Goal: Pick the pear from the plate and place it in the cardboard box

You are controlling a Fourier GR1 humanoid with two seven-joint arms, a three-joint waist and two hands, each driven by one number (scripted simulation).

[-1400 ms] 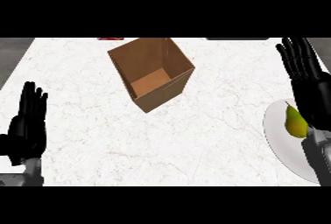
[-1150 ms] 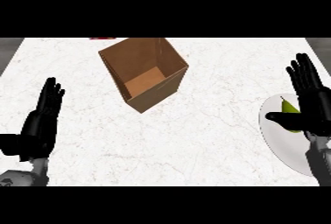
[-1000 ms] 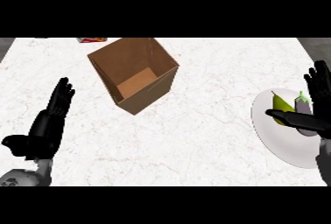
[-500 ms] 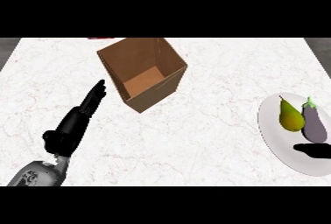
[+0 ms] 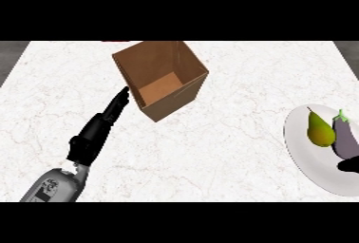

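The pear (image 5: 320, 130) sits on the plate (image 5: 308, 162), just up and left of my right hand (image 5: 349, 165). Only a dark sliver of that hand shows, so I cannot tell whether it is open or closed. The pear's long axis runs away from me, stem end farthest. It looks smooth and yellow-green, beside a purple eggplant (image 5: 345, 141). My left hand (image 5: 95, 133), fingers straight, is well apart from it, by the cardboard box (image 5: 160, 78).

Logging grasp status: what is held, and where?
Nothing visibly. The pear lies free on the plate; left hand open beside the cardboard box; right hand barely shows.
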